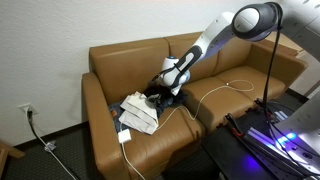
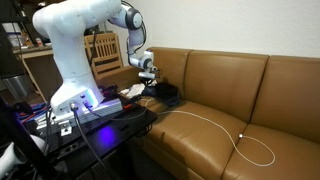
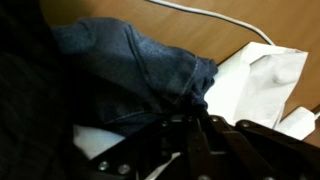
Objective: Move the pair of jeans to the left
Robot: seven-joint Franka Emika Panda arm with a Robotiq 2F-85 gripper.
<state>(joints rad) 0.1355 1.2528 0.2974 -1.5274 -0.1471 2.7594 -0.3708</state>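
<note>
The pair of jeans (image 3: 130, 65) is dark blue denim, bunched up on the brown sofa seat. In the wrist view my gripper (image 3: 190, 118) has its fingers drawn together on a fold of the denim at the edge of the jeans. In both exterior views the gripper (image 1: 172, 86) (image 2: 150, 82) is low over the dark heap of jeans (image 1: 158, 97) (image 2: 166, 96) on the sofa seat, near one armrest.
White folded cloth or paper (image 1: 138, 113) (image 3: 255, 85) lies right beside the jeans. A white cable (image 1: 215, 92) (image 2: 232, 136) loops across the sofa cushions (image 1: 240, 100). A black stand with equipment (image 2: 90, 115) stands by the sofa.
</note>
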